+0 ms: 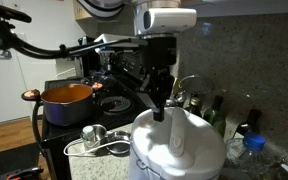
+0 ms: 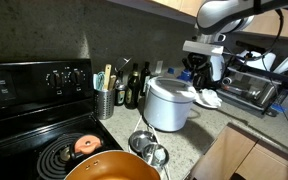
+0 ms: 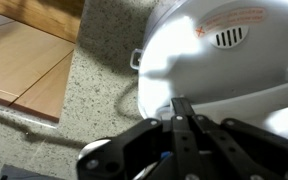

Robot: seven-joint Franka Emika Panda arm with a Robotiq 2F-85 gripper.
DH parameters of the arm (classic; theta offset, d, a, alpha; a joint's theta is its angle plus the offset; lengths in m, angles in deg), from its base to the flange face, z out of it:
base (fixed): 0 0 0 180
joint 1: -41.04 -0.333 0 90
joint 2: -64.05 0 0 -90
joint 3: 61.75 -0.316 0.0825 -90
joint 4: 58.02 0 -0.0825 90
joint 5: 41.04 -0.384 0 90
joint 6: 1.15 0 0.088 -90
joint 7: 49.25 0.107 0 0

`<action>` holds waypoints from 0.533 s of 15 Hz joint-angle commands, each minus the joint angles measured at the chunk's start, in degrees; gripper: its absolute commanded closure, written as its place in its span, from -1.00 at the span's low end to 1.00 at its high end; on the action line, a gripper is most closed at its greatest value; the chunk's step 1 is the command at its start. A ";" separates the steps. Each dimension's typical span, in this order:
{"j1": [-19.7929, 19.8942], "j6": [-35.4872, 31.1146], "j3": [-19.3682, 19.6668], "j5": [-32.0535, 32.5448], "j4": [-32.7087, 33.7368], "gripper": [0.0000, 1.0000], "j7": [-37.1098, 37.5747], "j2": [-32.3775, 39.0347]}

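Hanging just over the lid, the tool [image 1: 161, 106] was clenched, its fingers pressed together on nothing. The white rice cooker [image 1: 179, 148] stood upright on the counter [image 3: 104, 60], long axis vertical, lid facing up (vent [image 3: 229, 38] toward one o'clock in the wrist view). A copper pot [image 1: 67, 95] sat at ten o'clock.
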 commanded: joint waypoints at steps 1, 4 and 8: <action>0.60 1.27 -0.62 0.39 -1.75 0.99 0.06 -2.64; 1.41 -0.45 0.02 0.90 -1.50 0.99 -0.82 -2.10; 2.07 -1.20 0.28 1.11 -1.61 0.99 -0.68 -1.79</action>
